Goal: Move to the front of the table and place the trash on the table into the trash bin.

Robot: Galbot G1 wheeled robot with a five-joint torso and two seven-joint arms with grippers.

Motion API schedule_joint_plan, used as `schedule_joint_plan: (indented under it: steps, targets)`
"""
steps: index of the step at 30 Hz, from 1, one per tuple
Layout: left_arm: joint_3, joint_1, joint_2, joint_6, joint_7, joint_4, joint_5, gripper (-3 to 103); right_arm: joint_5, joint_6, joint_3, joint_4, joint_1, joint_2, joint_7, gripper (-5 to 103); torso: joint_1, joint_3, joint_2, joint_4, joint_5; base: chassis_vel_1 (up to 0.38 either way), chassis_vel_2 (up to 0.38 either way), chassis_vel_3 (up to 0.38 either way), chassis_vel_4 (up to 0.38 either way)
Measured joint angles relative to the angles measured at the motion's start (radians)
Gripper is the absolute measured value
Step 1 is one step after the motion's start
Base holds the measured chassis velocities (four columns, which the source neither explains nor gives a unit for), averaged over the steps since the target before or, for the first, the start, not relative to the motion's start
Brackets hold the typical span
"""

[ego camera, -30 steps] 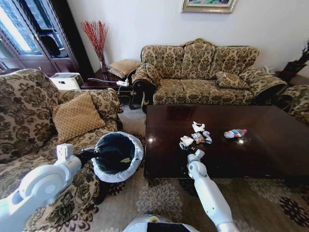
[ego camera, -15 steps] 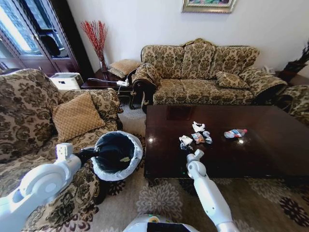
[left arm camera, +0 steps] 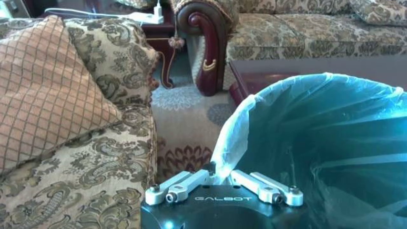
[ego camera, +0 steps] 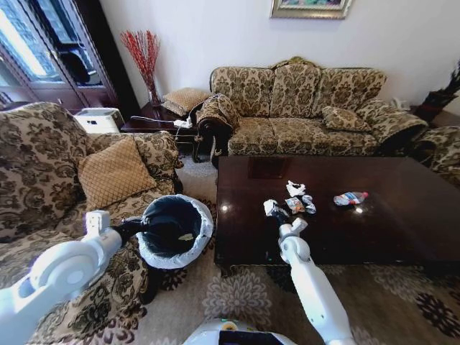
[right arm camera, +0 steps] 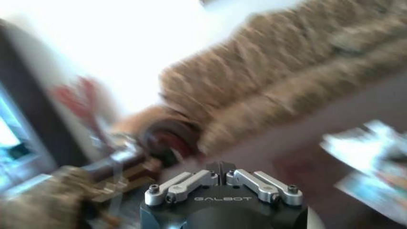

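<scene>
The dark glossy table (ego camera: 374, 237) carries the trash: a crumpled white paper (ego camera: 295, 188), crinkled wrappers (ego camera: 300, 205) and a crushed clear bottle (ego camera: 350, 198). Over the table's near left part, my right gripper (ego camera: 274, 213) is shut on nothing, held well above the wood. In the right wrist view the right gripper (right arm camera: 220, 168) has its fingers together, with blurred trash (right arm camera: 365, 148) off to one side. The trash bin (ego camera: 172, 230) with its whitish bag (left arm camera: 305, 124) hangs left of the table, my left gripper (ego camera: 128, 228) (left arm camera: 216, 168) shut on its rim.
A patterned armchair (ego camera: 43, 165) with a tan cushion (ego camera: 111, 172) stands close on the left, beside the bin. A long sofa (ego camera: 309, 108) runs behind the table. A side table (ego camera: 154, 118) with a vase sits at the back left. Patterned carpet (ego camera: 237, 291) lies before the table.
My right gripper has closed and moved up. The left arm and the bin have stayed in place.
</scene>
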Motion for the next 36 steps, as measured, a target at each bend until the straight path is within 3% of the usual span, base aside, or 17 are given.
schedule_joint_plan:
  steps: [7, 9, 13, 20, 21, 24, 27, 28, 30, 36]
  targets:
    - [-0.002, -0.001, 0.018, 0.003, -0.01, -0.005, -0.013, 0, -0.056, 0.031, -0.11, 0.213, 0.003, 0.009, 0.0, 0, 0.0, 0.0, 0.0, 0.0001, -0.0006, 0.0, 0.0, 0.0, 0.0]
    - [0.004, -0.004, 0.012, 0.003, -0.01, -0.003, -0.013, 0, -0.11, 0.035, -0.124, 0.229, 0.002, 0.018, 0.0, 0, 0.0, 0.0, 0.0, 0.0003, 0.0, 0.0, 0.0, 0.0, 0.0]
    - [0.013, -0.008, 0.004, 0.003, -0.009, 0.001, -0.007, 0, -0.122, 0.052, -0.121, 0.185, -0.01, 0.017, 0.0, -3, 0.0, 0.0, 0.0, 0.0001, -0.0005, 0.0, 0.0, 0.0, 0.0]
    - [0.022, -0.012, -0.003, 0.003, 0.001, 0.014, 0.007, 0, -0.078, 0.068, -0.007, -0.106, 0.012, 0.018, 0.0, 24, 0.0, 0.0, 0.0, -0.0001, 0.0001, 0.0, 0.0, 0.0, 0.0]
    - [0.022, -0.012, -0.003, 0.003, 0.001, 0.014, 0.007, 0, -0.078, 0.068, -0.007, -0.106, 0.012, 0.018, 0.0, 24, 0.0, 0.0, 0.0, -0.0001, 0.0001, 0.0, 0.0, 0.0, 0.0]
    - [0.025, -0.011, -0.004, 0.002, 0.005, 0.016, 0.013, 0, -0.009, 0.042, 0.026, -0.178, 0.026, 0.026, 0.0, 40, 0.0, 0.0, 0.0, 0.0, -0.0001, 0.0, 0.0, 0.0, 0.0]
    - [0.025, -0.011, -0.004, 0.002, 0.006, 0.016, 0.016, 0, -0.014, 0.053, 0.041, -0.231, 0.039, 0.032, 0.0, 45, 0.0, 0.0, 0.0, 0.0002, -0.0001, 0.0, 0.0, 0.0, 0.0]
    - [0.025, -0.011, -0.004, 0.002, 0.007, 0.016, 0.017, 0, -0.016, 0.056, 0.052, -0.252, 0.046, 0.034, 0.0, 56, 0.0, 0.0, 0.0, 0.0002, -0.0001, 0.0, 0.0, 0.0, 0.0]
    - [0.025, -0.011, -0.004, 0.001, 0.007, 0.016, 0.018, 0, -0.016, 0.057, 0.062, -0.267, 0.051, 0.034, 0.0, 56, 0.0, 0.0, 0.0, 0.0001, -0.0003, 0.0, 0.0, 0.0, 0.0]
    - [0.028, -0.005, -0.012, 0.001, 0.011, 0.012, 0.031, 0, -0.015, 0.062, 0.085, -0.332, 0.068, 0.012, 0.0, 83, 0.0, 0.0, 0.0, 0.0, -0.0001, 0.0, 0.0, 0.0, 0.0]
